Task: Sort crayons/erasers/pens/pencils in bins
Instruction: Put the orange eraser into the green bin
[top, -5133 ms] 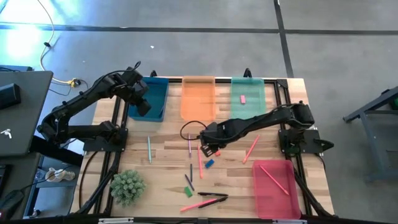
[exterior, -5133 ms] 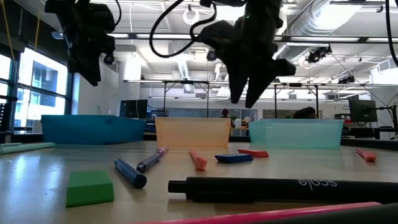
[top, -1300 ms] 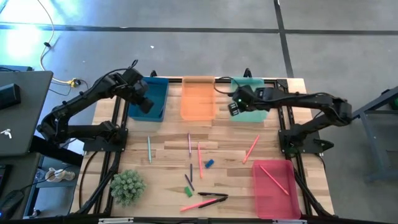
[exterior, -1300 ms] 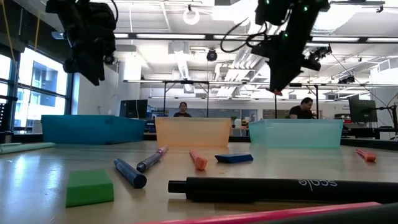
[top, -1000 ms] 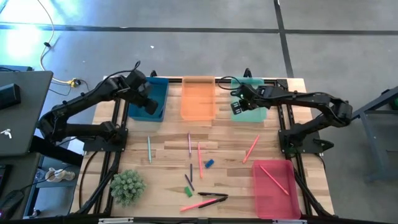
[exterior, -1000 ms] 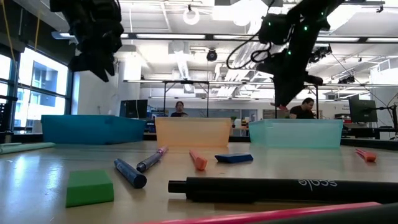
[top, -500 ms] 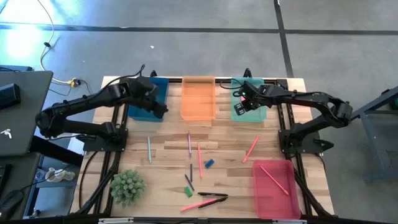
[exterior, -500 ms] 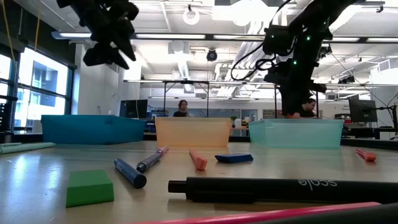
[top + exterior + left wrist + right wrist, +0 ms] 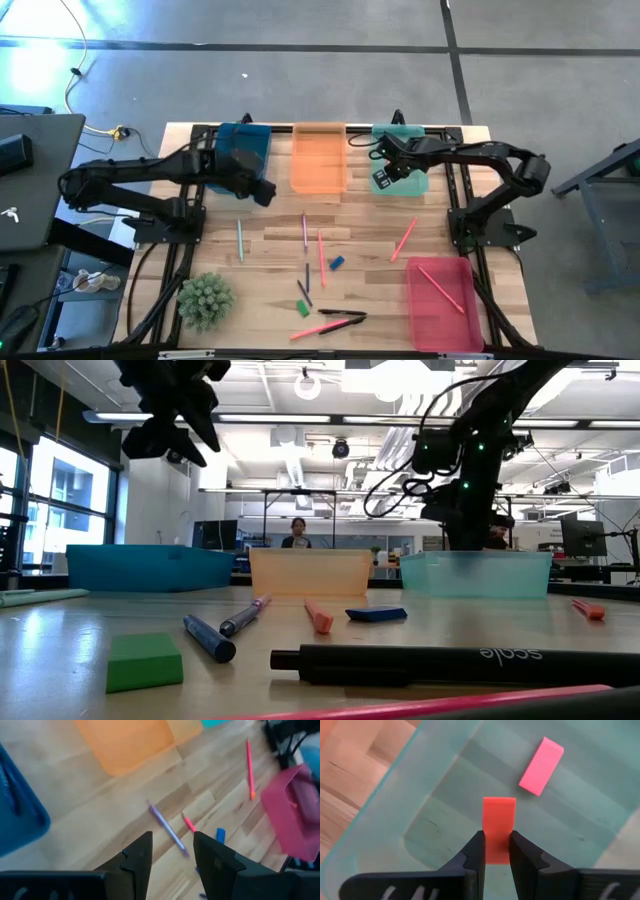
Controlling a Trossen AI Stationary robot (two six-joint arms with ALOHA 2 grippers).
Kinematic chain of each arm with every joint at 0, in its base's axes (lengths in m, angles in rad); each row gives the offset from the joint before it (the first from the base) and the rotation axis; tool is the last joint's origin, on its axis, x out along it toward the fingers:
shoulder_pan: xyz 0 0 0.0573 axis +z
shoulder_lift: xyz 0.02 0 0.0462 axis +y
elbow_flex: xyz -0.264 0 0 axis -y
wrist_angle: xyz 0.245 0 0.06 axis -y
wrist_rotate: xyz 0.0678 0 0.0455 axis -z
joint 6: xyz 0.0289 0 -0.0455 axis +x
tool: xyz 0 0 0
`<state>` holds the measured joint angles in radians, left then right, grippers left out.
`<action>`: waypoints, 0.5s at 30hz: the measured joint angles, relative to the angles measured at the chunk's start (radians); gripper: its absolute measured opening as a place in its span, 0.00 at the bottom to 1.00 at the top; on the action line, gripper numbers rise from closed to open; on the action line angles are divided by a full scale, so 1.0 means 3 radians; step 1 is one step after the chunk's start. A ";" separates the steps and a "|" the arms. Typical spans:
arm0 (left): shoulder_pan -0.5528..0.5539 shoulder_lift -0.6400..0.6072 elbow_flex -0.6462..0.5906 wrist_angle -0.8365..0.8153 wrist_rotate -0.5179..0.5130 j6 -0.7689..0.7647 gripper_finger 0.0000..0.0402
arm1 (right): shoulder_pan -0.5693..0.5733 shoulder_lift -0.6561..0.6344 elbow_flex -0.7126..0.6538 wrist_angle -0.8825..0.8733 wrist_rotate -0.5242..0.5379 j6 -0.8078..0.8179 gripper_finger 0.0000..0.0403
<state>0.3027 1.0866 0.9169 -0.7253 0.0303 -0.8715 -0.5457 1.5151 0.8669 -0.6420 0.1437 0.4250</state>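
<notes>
My right gripper [image 9: 496,840] is over the green bin [image 9: 402,140] at the far right, shut on a red-orange eraser [image 9: 498,822]. A pink eraser [image 9: 541,766] lies on that bin's floor. My left gripper [image 9: 262,192] hangs open with nothing between its fingers, above the wood just off the near right corner of the blue bin [image 9: 240,150]. The orange bin [image 9: 320,155] stands between the two. A blue eraser [image 9: 337,263] and a green eraser [image 9: 302,309] lie on the table's middle among pens and pencils. My right gripper pinches the red-orange eraser between its two fingers by the two long sides of its upper end [image 9: 497,851]. The fingers point steeply down from above. The eraser hangs below them, lengthwise along the fingers, inside the green bin's outline; whether its lower end touches the floor I cannot tell.
The red-pink bin [image 9: 440,300] with a pink stick stands at the near right. A small green plant [image 9: 205,298] sits at the near left. A black pen [image 9: 450,660] lies near the front edge. A pink stick [image 9: 404,240] lies right of centre. People stand in the room behind.
My left gripper has swung from above the blue bin toward the table's right and near side, ending just off the bin's near right corner, and has turned about. My right gripper has sunk toward the green bin's floor with the red-orange eraser still held.
</notes>
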 joint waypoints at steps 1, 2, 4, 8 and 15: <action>-0.0045 0.0032 0.0000 0.0001 -0.0001 0.0025 0.33 | 0.0000 0.0014 0.0000 -0.0003 0.0001 -0.0016 0.13; -0.0090 0.0073 0.0000 0.0007 -0.0002 0.0049 0.33 | 0.0000 0.0018 0.0000 -0.0004 0.0000 -0.0027 0.13; -0.0159 0.0158 0.0000 0.0074 -0.0001 0.0075 0.33 | 0.0000 0.0020 0.0000 -0.0001 0.0000 -0.0050 0.13; -0.0266 0.0352 0.0000 0.0314 0.0047 0.0087 0.33 | -0.0002 0.0020 0.0001 -0.0008 -0.0027 -0.0052 0.14; -0.0389 0.0729 0.0000 0.0846 0.0210 0.0086 0.33 | -0.0009 0.0021 0.0001 -0.0011 -0.0111 -0.0075 0.27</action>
<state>0.1859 1.3052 0.9169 -0.4714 0.0934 -0.8455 -0.5484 1.5215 0.8673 -0.6453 0.1105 0.4026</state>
